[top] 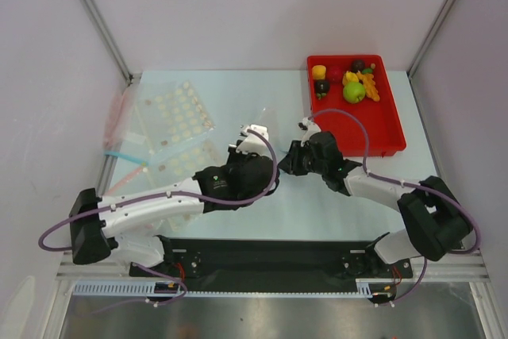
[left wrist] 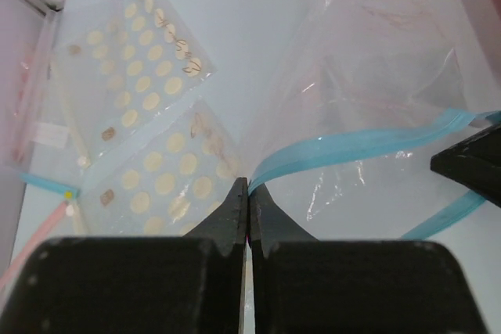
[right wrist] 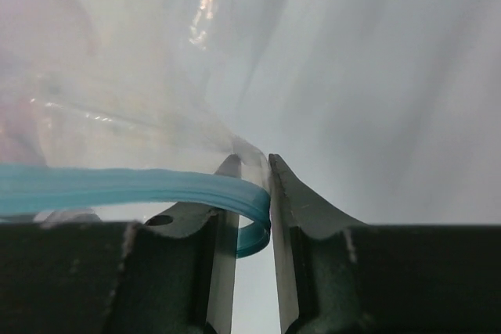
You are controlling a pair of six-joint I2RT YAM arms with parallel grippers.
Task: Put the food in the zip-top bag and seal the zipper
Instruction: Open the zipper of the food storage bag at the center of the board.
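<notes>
The clear zip-top bag (left wrist: 376, 76) hangs stretched between my two grippers over the table's middle. Its light-blue zipper (left wrist: 352, 146) runs from one gripper to the other. My left gripper (left wrist: 248, 187) is shut on the zipper's left end; in the top view it (top: 268, 147) sits just left of my right gripper (top: 288, 158). My right gripper (right wrist: 254, 166) is part open around the folded far end of the zipper (right wrist: 117, 185) and the bag's corner. The food lies in a red tray (top: 381, 129): green apple (top: 354, 92), orange bunch (top: 370, 86), dark purple ball (top: 321, 86), yellow piece (top: 318, 71).
Other clear bags holding pale dotted sheets (top: 171, 113) lie at the back left, with a pink-strip bag (top: 117, 117) against the left wall and a short teal strip (left wrist: 47, 185) beside them. Frame posts stand at the back corners.
</notes>
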